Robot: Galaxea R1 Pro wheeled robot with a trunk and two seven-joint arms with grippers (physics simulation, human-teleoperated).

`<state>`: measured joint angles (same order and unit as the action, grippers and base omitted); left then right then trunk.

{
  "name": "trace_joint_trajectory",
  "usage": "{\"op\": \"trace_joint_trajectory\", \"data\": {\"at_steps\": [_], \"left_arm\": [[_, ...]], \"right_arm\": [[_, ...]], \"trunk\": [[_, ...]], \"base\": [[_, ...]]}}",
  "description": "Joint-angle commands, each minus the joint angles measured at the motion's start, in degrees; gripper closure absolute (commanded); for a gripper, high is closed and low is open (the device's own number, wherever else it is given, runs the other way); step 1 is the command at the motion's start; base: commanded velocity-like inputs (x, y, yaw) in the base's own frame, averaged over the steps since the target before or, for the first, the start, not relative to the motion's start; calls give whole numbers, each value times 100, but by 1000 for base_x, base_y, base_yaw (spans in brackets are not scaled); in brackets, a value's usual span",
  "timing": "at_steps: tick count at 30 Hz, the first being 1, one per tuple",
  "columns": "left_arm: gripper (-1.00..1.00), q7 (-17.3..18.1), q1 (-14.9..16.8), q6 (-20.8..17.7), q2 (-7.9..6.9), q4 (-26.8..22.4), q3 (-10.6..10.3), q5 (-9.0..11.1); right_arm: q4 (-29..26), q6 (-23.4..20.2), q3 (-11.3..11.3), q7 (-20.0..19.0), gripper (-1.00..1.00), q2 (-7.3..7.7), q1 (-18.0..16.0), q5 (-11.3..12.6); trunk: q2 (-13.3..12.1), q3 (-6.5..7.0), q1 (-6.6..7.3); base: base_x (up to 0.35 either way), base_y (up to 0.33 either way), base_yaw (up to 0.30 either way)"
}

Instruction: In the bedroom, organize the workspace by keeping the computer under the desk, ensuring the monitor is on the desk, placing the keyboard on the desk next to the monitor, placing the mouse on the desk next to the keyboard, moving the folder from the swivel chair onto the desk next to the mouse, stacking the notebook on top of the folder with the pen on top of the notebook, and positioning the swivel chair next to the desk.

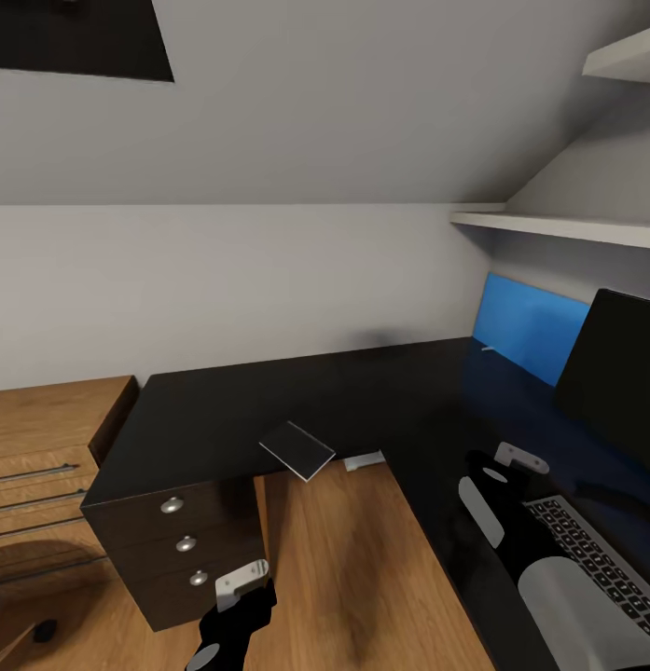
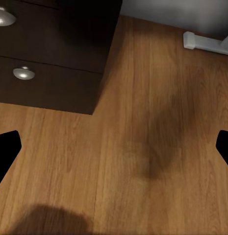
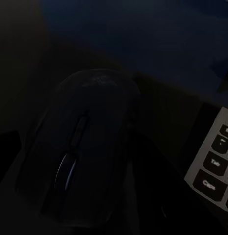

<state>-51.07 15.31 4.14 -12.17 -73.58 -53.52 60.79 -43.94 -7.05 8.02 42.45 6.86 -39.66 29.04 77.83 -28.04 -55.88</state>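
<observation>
Black desk (image 1: 297, 401) edge at our 12; bare wood floor (image 1: 343, 568) below. Right gripper (image 3: 79, 161) over mouse (image 3: 84, 147) beside keyboard (image 1: 600, 559), spread unclear. Left gripper (image 2: 114, 147) spread, low, over floor.

The keyboard (image 1: 600, 559) is cut off by the frame edge and partly hidden by the right arm (image 1: 548, 568); the monitor (image 1: 612, 373) is also cropped.

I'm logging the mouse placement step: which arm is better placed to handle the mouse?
Right. Its hand is over the desk beside the keyboard, with the mouse directly below its camera. The left hand hangs low over the wooden floor.
</observation>
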Motion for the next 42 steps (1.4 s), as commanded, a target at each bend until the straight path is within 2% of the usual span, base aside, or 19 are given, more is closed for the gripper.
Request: {"op": "trace_joint_trajectory", "data": {"at_steps": [1, 8, 9, 27, 32, 34, 38, 42], "left_arm": [[-100, -23, 10, 43, -5, -7, -18, 47], [-100, -25, 8, 43, -5, -7, -18, 47], [-100, -25, 8, 43, -5, -7, -18, 47], [-100, -34, 8, 43, -14, -14, -18, 45], [-100, -34, 11, 43, -14, -12, -18, 46], [-100, -34, 11, 43, -14, -9, -17, 47], [-100, -34, 8, 43, -14, -8, -18, 44], [-100, -34, 7, 43, -14, -7, -18, 45]], "right_arm": [[-9, -27, 33, 52, 100, 9, -3, 34], [-9, -25, 33, 52, 100, 9, -3, 32], [-9, -25, 33, 52, -100, 9, -4, 32], [-16, 1, 39, 52, -100, 9, -3, 27], [-297, 16, 71, 48, -100, -1, 0, 26], [-416, 10, 82, 59, -100, -46, 1, 27], [-595, 3, 78, 71, -100, -275, 2, 6], [-618, 6, 90, 73, -100, -353, 5, -1]], "trunk": [[4, -6, 0], [4, -6, 0], [4, -6, 0], [4, -6, 0], [4, -6, 0], [4, -6, 0], [4, -6, 0], [4, -6, 0]], "base": [[0, 0, 0], [0, 0, 0], [0, 0, 0], [0, 0, 0], [0, 0, 0], [0, 0, 0], [0, 0, 18], [0, 0, 174]]}}
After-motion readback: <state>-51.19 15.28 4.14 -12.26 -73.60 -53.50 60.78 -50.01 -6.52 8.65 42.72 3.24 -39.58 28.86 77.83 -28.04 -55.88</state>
